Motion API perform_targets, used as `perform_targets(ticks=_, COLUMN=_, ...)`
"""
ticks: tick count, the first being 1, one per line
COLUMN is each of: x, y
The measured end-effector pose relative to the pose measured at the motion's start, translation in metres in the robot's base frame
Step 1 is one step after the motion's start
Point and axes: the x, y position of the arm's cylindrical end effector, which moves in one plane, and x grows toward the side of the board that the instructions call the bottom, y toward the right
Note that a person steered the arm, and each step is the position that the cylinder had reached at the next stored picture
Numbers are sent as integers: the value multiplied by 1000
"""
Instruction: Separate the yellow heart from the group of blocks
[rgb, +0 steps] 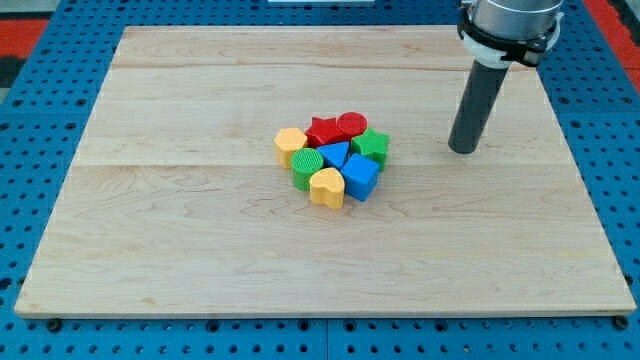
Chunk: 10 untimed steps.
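We logged 1 wooden board lying on a blue pegboard surface. A cluster of 8 blocks sat near the board's middle, all packed close together.

Block positions within the cluster:
- yellow heart: at the view's bottom edge of the group, touching the blue cube on its right and the green rounded block on its upper left.
- blue triangle: in the centre, just above the heart.
- yellow block, shape roughly hexagonal: at the view's left end.
- red star and red cylinder: side by side along the view's top edge.
- green star-like block: at the view's right, just above the blue cube.

Our tool was a plain dark rod with no jaws, so it held nothing. Our tip rested on the board well to the view's right of the cluster, apart from every block and nearest to the green star-like block. The heart lay on the far side of the blue cube from our tip.
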Motion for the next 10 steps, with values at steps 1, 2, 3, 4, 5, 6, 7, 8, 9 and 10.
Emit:
perform_targets(ticks=1, x=0, y=0)
perform_targets(ticks=2, x=11, y=6)
perform_targets(ticks=3, x=61, y=12)
perform_targets(ticks=4, x=128, y=-22)
perform_targets(ticks=5, x=156, y=-94)
perform_targets(ticks=6, x=122, y=-111)
perform_targets(ticks=7, x=77, y=-120)
perform_targets(ticks=8, x=74, y=-163)
perform_targets(ticks=9, x=37, y=-174)
perform_targets(ticks=10, x=0, y=-187)
